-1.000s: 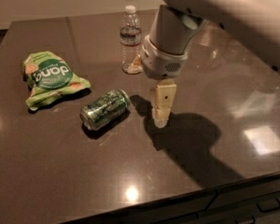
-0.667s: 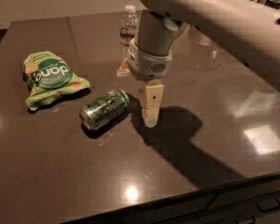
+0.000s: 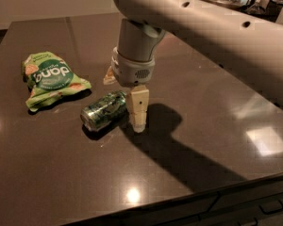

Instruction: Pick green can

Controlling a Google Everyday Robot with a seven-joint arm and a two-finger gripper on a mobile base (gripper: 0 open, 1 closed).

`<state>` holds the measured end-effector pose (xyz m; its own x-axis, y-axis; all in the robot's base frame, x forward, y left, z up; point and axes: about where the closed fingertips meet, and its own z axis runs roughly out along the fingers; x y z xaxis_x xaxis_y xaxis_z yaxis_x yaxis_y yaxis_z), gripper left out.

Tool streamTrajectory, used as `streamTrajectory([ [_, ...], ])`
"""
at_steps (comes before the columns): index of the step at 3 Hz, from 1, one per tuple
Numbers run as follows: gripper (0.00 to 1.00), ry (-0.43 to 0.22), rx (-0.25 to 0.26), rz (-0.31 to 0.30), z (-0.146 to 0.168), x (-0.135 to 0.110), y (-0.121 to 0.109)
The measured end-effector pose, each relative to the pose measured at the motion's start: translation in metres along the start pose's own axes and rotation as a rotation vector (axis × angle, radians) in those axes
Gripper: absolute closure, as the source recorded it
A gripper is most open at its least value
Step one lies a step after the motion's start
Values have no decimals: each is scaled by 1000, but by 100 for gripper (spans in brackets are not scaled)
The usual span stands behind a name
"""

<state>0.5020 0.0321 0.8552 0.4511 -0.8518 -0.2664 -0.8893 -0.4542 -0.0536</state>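
Camera view: green can [image 3: 104,111] lies on its side on the dark surface [image 3: 47,173], left of centre, its silver end toward the lower left. The gripper [image 3: 122,103] hangs from the pale arm [image 3: 203,27] right over the can's right end and stands open: one cream finger [image 3: 138,109] points down just beside that end, the other [image 3: 108,77] peeks out behind the wrist, well apart from the first. A light-green snack bag [image 3: 51,76] lies near the can, to its upper left.
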Motion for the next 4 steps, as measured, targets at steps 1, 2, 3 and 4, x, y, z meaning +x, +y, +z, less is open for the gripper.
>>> streamTrajectory([
  [1, 3, 21, -34, -24, 14, -17, -4],
  [2, 25, 42, -58, -23, 20, -23, -5],
  [3, 57, 46, -69, 4, 11, -23, -7],
  [4, 80, 44, -50, 13, -5, -24, -10],
])
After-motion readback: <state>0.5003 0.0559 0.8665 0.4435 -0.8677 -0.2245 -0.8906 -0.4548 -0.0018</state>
